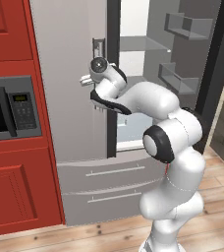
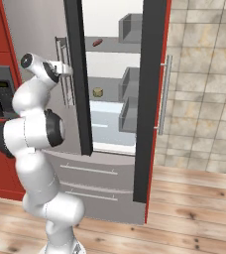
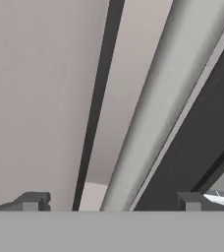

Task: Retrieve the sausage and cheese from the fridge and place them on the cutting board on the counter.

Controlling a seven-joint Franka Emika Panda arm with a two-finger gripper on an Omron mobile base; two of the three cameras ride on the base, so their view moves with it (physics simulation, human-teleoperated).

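**Right base view: fridge door open, pincer spread at the left door handle**

Right base view shows the fridge (image 2: 110, 163) with its right door (image 2: 152, 99) swung wide open. The sausage (image 2: 97, 42) lies on the upper shelf inside, at about 12 o'clock from the cheese (image 2: 98, 92), which sits on the shelf below. Both are well apart from the arm. Grey door bins (image 2: 130, 74) hang at 3 o'clock from the cheese. The two drawers (image 2: 85, 181) at the bottom of the fridge are closed.

The gripper (image 2: 68, 68) is at the vertical bar handle (image 2: 61, 69) of the closed left door, at 9 o'clock from the cheese. In the hand view the two dark finger tips (image 3: 33, 201) stand far from each other, so the pincer is spread wide, and the pale round bar of the handle (image 3: 153, 113) runs between them. If a finger tip touches the bar, I cannot tell. Nothing is pinched.

In the left base view the gripper (image 1: 97, 54) is raised against the left door (image 1: 70, 74), near its inner edge. A grey built-in microwave (image 1: 11, 108) sits in the red cabinets (image 1: 11, 197) at 9 o'clock from the arm. The floor (image 2: 184, 213) is of light wooden planks, and a beige tiled wall (image 2: 204, 74) stands at 3 o'clock from the open door.
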